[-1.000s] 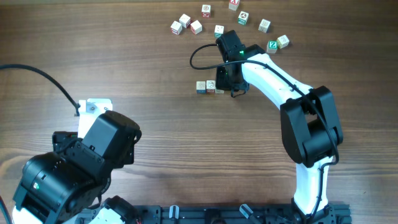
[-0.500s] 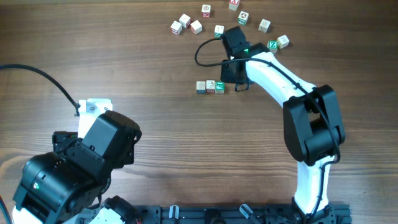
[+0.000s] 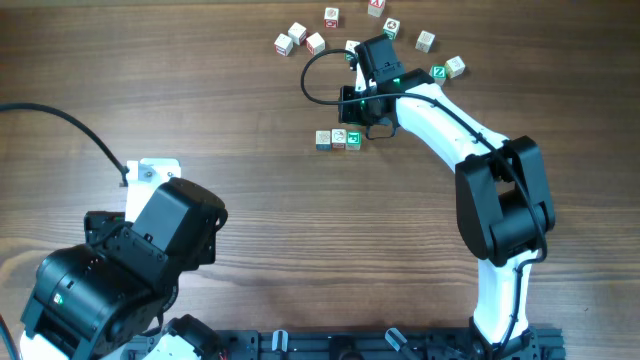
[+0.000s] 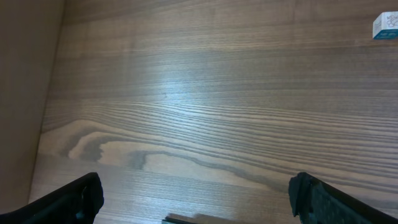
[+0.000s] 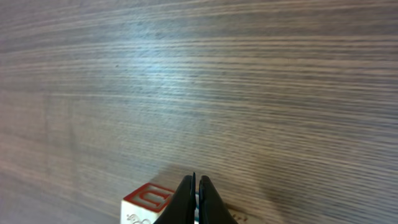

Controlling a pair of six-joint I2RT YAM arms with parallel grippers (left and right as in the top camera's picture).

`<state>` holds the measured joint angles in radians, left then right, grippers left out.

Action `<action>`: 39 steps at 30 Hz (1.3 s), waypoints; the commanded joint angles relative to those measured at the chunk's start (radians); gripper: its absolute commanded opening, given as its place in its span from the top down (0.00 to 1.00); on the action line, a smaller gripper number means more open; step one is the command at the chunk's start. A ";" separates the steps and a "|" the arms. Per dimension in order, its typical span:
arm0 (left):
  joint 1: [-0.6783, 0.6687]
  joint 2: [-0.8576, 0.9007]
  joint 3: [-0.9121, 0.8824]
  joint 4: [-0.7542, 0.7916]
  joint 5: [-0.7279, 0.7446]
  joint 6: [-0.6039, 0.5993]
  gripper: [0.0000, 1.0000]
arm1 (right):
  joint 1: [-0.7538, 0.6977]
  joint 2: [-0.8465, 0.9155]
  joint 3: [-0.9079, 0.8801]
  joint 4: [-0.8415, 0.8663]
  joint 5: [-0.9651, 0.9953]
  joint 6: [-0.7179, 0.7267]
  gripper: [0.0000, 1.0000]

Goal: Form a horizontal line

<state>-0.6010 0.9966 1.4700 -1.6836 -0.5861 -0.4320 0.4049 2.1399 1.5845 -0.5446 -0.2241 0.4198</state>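
Row of three blocks (image 3: 338, 139): upper centre of the overhead view, touching, level.
Right hand (image 5: 196, 198): fingers pressed together, empty, drawn back toward frame top since a second ago.
Line judged complete.
Left hand (image 4: 198, 202): spread wide, empty.

**Overhead.** Fixed above, looked straight down on the whole table (image 3: 220, 120). Arm bases lay along the lower edge. Widest and farthest view.

**Left wrist.** Carried on the left arm (image 3: 130, 270). Sat high and faced obliquely forward across bare wood. The fingers of the left gripper (image 4: 196, 205) framed the lower corners, spread wide. One pale cube (image 4: 385, 26) sat at the upper right corner.

**Right wrist.** Nearest view, close over the wood. The fingers of the right gripper (image 5: 194, 202) were pressed together at bottom centre, with a red-printed cube (image 5: 146, 204) just beside them.

**Shared.** The tabletop appeared in all three views. Which overhead cube matched either wrist cube could not be told.
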 commanded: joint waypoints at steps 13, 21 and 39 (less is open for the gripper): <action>0.003 -0.003 0.002 0.000 -0.006 -0.021 0.00 | 0.037 0.047 -0.016 -0.020 -0.054 -0.027 0.95; 0.003 -0.003 0.002 0.000 -0.006 -0.021 0.00 | 0.037 0.047 -0.016 -0.021 -0.053 -0.043 0.95; 0.003 -0.003 0.002 0.000 -0.006 -0.021 0.00 | 0.081 0.054 0.109 -0.098 0.008 -0.052 0.95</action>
<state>-0.6010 0.9966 1.4700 -1.6836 -0.5861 -0.4320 0.4484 2.1750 1.6798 -0.6430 -0.2420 0.3862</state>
